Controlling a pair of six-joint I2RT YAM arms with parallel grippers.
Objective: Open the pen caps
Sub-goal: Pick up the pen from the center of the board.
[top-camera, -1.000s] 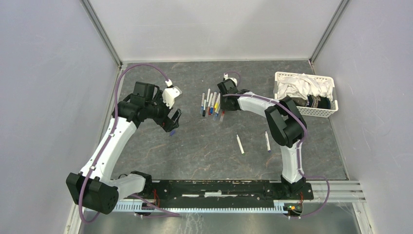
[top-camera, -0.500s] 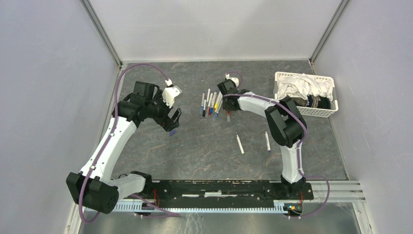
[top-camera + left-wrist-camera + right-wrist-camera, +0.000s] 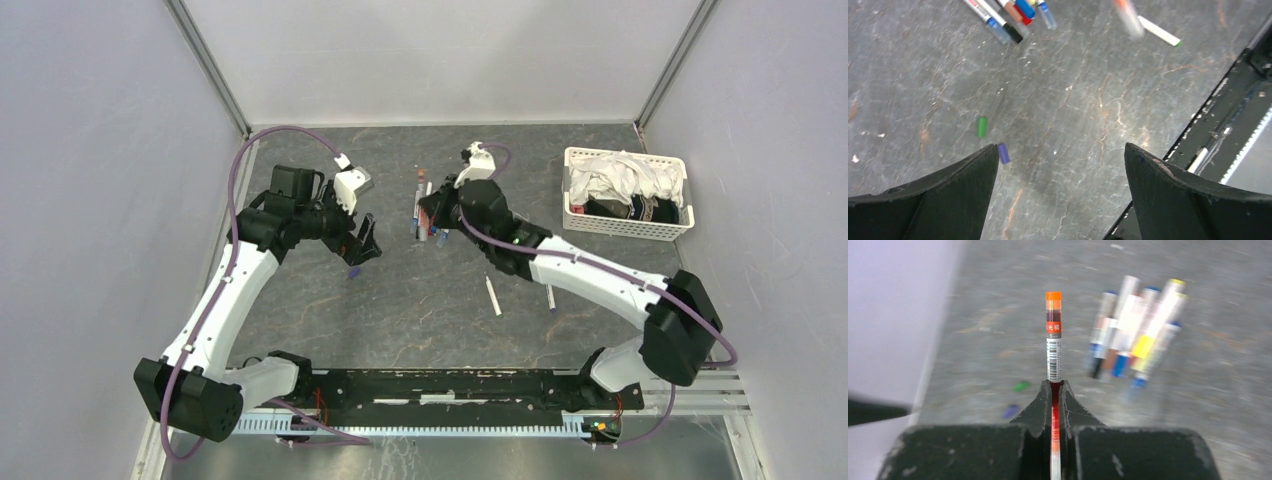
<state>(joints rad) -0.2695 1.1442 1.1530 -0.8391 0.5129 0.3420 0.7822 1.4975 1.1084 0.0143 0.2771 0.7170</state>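
pen cluster [image 3: 1135,340]: motion-blurred | held pen [image 3: 1053,340]: lower barrel part-hidden by right tool [image 3: 1053,388]

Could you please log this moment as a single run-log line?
right end effector: shut on orange-ended pen | left end effector: open, above green cap and purple cap

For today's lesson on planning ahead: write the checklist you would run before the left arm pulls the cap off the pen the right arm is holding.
1. Right jaws shut on the orange pen: ok.
2. Pen's orange end sticking out free beyond them: ok.
3. Left jaws open and empty: ok.
4. Left jaws lined up with that pen: not ok; they hang near the green cap and purple cap on the table.
5. Which end carries the cap: cannot tell.
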